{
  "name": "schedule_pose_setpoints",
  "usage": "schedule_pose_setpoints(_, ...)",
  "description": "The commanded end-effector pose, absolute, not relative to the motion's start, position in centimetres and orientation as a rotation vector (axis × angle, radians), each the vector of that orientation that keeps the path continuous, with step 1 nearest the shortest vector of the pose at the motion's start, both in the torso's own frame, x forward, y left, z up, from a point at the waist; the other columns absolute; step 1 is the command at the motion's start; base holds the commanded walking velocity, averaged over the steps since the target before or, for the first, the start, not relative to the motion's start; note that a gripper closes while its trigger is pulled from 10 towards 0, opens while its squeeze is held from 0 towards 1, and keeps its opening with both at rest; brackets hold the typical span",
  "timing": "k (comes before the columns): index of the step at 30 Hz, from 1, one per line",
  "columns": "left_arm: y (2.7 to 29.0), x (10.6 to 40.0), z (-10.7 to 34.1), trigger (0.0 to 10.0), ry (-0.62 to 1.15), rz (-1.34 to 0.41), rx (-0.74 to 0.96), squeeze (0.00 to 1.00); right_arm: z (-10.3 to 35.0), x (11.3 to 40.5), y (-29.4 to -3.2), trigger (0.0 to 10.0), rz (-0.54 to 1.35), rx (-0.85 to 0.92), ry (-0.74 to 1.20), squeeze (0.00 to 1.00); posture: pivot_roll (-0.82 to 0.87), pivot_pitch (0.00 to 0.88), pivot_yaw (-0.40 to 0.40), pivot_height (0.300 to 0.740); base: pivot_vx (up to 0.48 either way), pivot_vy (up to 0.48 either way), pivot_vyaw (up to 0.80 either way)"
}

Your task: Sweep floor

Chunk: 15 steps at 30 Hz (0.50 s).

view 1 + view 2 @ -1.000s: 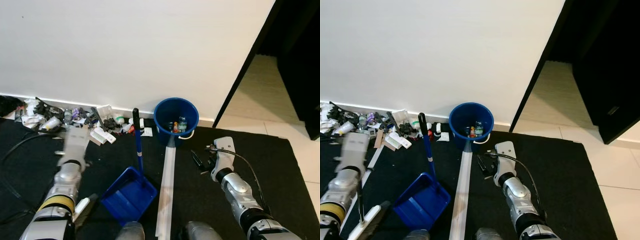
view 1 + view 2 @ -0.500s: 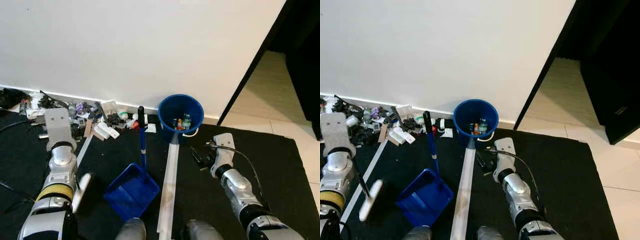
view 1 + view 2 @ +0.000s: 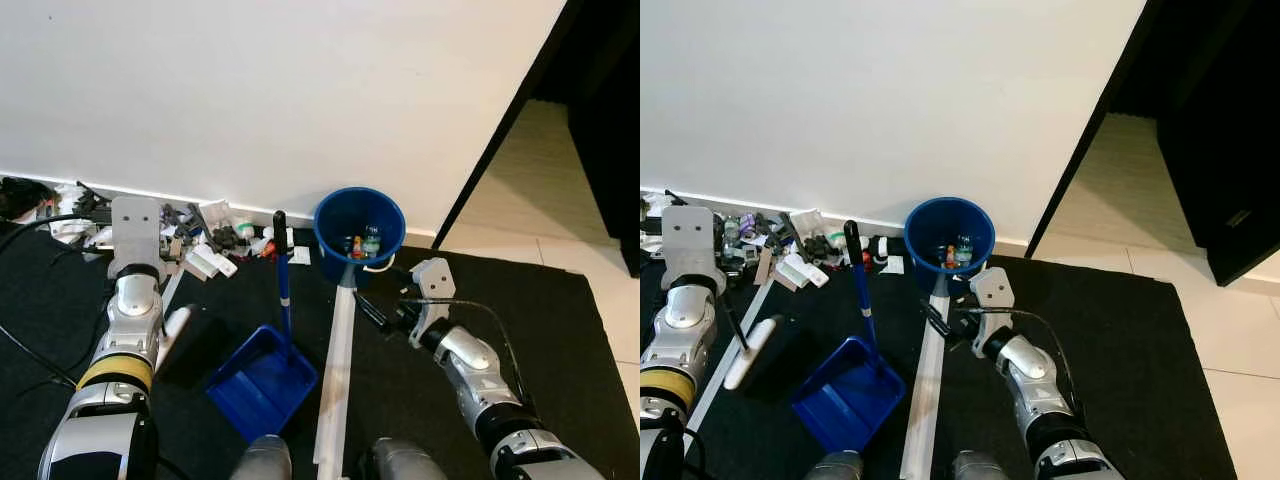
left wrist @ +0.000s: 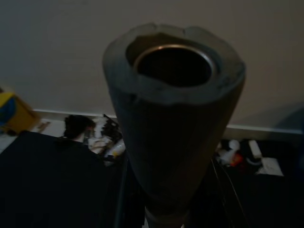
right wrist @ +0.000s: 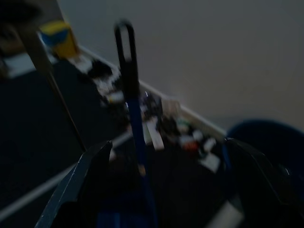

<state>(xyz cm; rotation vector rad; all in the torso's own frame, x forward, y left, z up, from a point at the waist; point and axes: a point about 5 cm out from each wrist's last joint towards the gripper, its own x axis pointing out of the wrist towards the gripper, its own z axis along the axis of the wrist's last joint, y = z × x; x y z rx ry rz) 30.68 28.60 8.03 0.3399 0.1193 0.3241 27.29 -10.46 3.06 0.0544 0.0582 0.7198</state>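
A humanoid robot's left end effector (image 4: 172, 118) grips a broom handle (image 3: 735, 330), its head (image 3: 748, 353) resting left of the blue dustpan (image 3: 262, 383); litter (image 3: 205, 247) lines the far wall. The right end effector (image 5: 166, 185), fingers spread and empty, reaches toward the dustpan's upright handle (image 3: 281, 270), likely next to grasp.

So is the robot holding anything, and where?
Left tool grips the broom by its grey handle. Right tool is open, holding nothing.
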Motion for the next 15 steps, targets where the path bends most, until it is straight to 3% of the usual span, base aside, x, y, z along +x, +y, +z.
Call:
schedule_pose_setpoints(1, 27.7, 31.4, 9.0, 10.0, 0.055, 0.290, 0.335, 0.00, 3.6, 27.4, -10.3, 10.0, 0.740, 0.065, 0.024, 1.00, 0.12, 0.000, -0.081, 0.740, 0.000, 0.000, 0.00)
schedule_pose_setpoints(7, 27.6, 31.3, 9.0, 10.0, 0.060, 0.275, 0.362, 0.00, 5.4, 28.4, -7.7, 10.0, 0.841, 0.049, -0.047, 1.00, 0.13, 0.000, -0.088, 0.740, 0.000, 0.000, 0.00)
schedule_pose_setpoints(13, 28.1, 31.2, 8.9, 10.0, 0.083, 0.301, 0.359, 0.00, 4.9, 29.0, -7.4, 10.0, 0.827, -0.027, 0.009, 1.00, 0.14, 0.000, -0.098, 0.740, 0.000, 0.000, 0.00)
schedule_pose_setpoints(15, 28.3, 31.2, 8.3, 10.0, 0.149, 0.306, 0.323, 0.00, 4.2, 29.4, -8.3, 10.0, 0.738, -0.047, 0.081, 0.00, 0.15, 0.000, -0.108, 0.740, 0.000, 0.000, 0.00)
